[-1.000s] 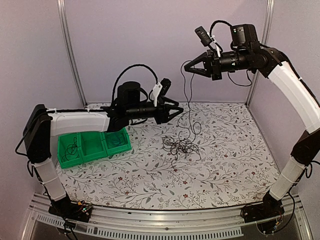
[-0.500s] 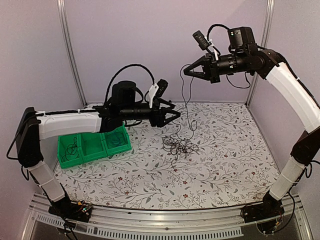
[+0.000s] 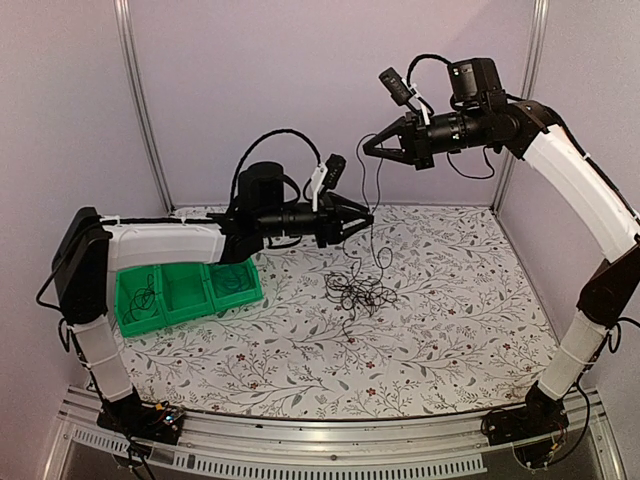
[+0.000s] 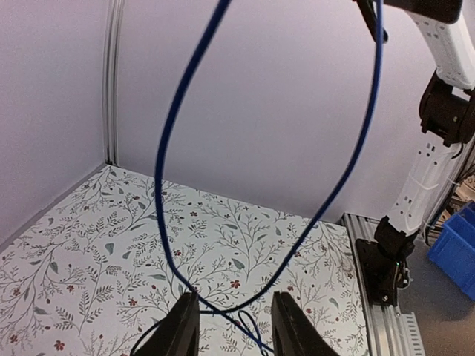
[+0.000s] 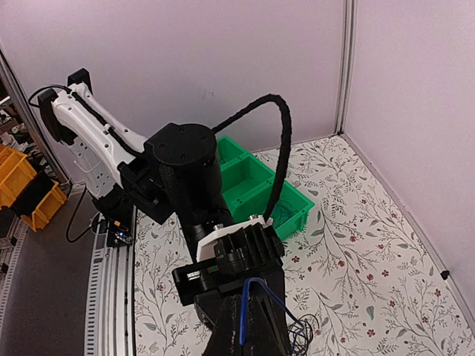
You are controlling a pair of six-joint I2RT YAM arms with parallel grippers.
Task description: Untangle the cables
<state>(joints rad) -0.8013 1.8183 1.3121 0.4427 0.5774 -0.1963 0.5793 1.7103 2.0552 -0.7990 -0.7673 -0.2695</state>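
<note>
Black cables (image 3: 358,290) lie in a loose, loopy tangle near the middle of the floral tabletop (image 3: 450,330). One thin strand rises from the heap to the right gripper (image 3: 368,148). Up close this strand is the blue cable (image 4: 159,159), which hangs in a long open loop. The right wrist view shows the jaws pinched shut on its top bend. The right arm stands tall from its base, and its forearm slants up toward the left, high above the tabletop. The left gripper (image 3: 366,214) sits lower, just beside the hanging strand and above the far edge of the tangle. Its jaws are partly open, and the blue cable crosses the gap between them. The left forearm stretches level over the green bin (image 3: 190,312), whose left compartment holds a black wire.
</note>
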